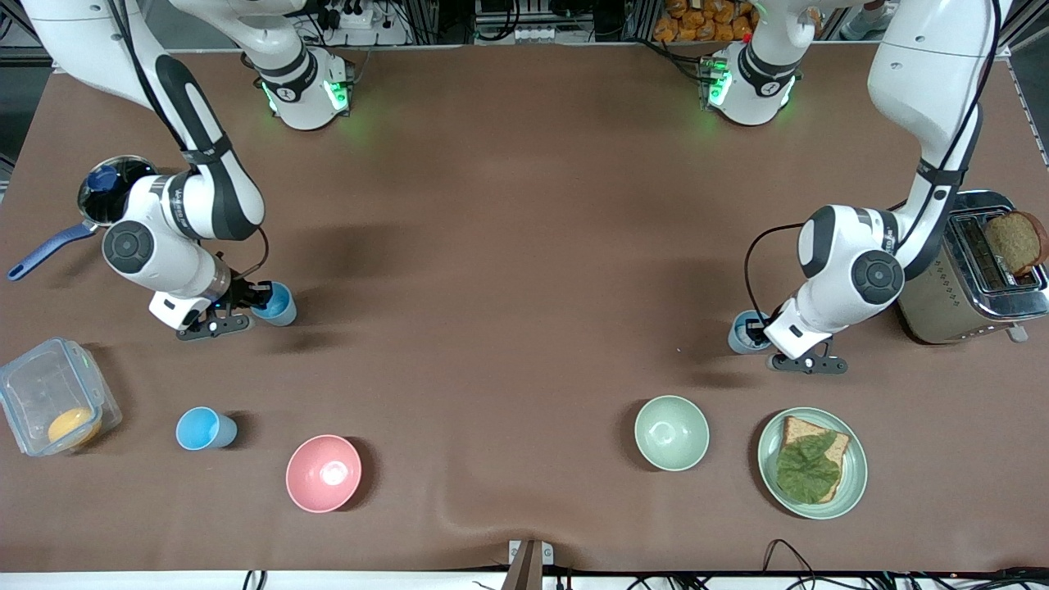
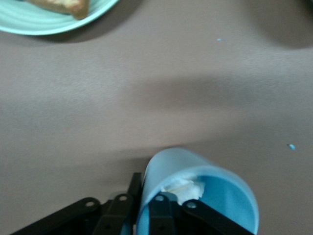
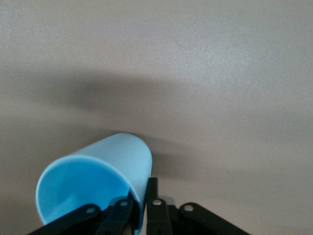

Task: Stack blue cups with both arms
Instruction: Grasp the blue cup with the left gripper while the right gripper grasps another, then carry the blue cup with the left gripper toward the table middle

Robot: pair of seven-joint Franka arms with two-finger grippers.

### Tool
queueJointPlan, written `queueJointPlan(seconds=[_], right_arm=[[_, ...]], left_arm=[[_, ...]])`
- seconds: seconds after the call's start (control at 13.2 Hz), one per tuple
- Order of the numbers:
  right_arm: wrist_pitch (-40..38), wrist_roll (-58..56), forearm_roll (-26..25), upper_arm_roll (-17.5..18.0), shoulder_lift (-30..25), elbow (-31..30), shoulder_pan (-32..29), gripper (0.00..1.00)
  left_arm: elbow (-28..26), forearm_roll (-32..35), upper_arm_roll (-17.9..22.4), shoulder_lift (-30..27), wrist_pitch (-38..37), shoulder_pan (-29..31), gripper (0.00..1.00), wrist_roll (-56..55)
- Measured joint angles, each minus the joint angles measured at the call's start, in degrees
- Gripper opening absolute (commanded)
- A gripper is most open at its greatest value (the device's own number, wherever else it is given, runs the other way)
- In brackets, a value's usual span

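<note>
Both sets of jaws are clamping on cup rims right now. My left gripper (image 1: 760, 334) is pinching the wall of one blue cup (image 1: 744, 332), one finger inside and one outside; that cup is standing on the worktop (image 1: 524, 246) toward the left arm's end, just beside the toaster (image 1: 975, 270) side and farther from the front camera than the green plate (image 1: 852, 483). My right gripper (image 1: 246, 305) is gripping a second blue cup (image 1: 275, 303) the same way toward the right arm's end, near the saucepan (image 1: 106, 192).

A third blue cup (image 1: 203, 428) is sitting loose, nearer the front camera, between the clear container (image 1: 49, 401) and the pink bowl (image 1: 324, 473).

Progress: I'm judging this as early. Two grasps are made, nothing is looking lifted, nothing is nested. Still to do: lifting, bringing the two cups together, seating one in the other, then dealing with the third.
</note>
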Motion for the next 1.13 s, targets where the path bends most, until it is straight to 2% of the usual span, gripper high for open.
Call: queueJointPlan(seconds=[0.23, 0.38, 0.53, 0.76, 0.98, 1.13], right_arm=[[-0.3, 0.1, 0.0, 0.1, -0.2, 0.6, 0.1, 0.00], [-5.4, 1.6, 1.0, 0.3, -0.5, 3.0, 0.1, 0.00], [-12.2, 3.0, 6.2, 1.0, -0.9, 6.9, 0.8, 0.00], [-17.3, 10.4, 8.9, 1.6, -1.2, 10.9, 3.7, 0.00], [-17.7, 19.0, 9.0, 1.7, -1.2, 11.7, 8.5, 0.00], [-17.7, 19.6, 8.9, 1.4, -1.0, 11.6, 8.7, 0.00]], left_arm=[[0.4, -0.1, -2.6, -0.3, 0.0, 0.0, 0.00, -2.1], [0.9, -0.1, -5.0, -0.9, -0.2, -0.1, 0.00, -5.4], [3.1, -0.1, -6.6, -2.1, -4.6, -1.6, 0.00, -10.9], [9.0, -0.1, -7.0, -3.5, -13.6, -8.9, 0.00, -24.2], [11.9, -0.3, -7.2, -3.3, -14.4, -16.6, 0.00, -37.0], [14.4, -1.3, -7.5, -1.2, -14.4, -20.1, 0.00, -45.0]])
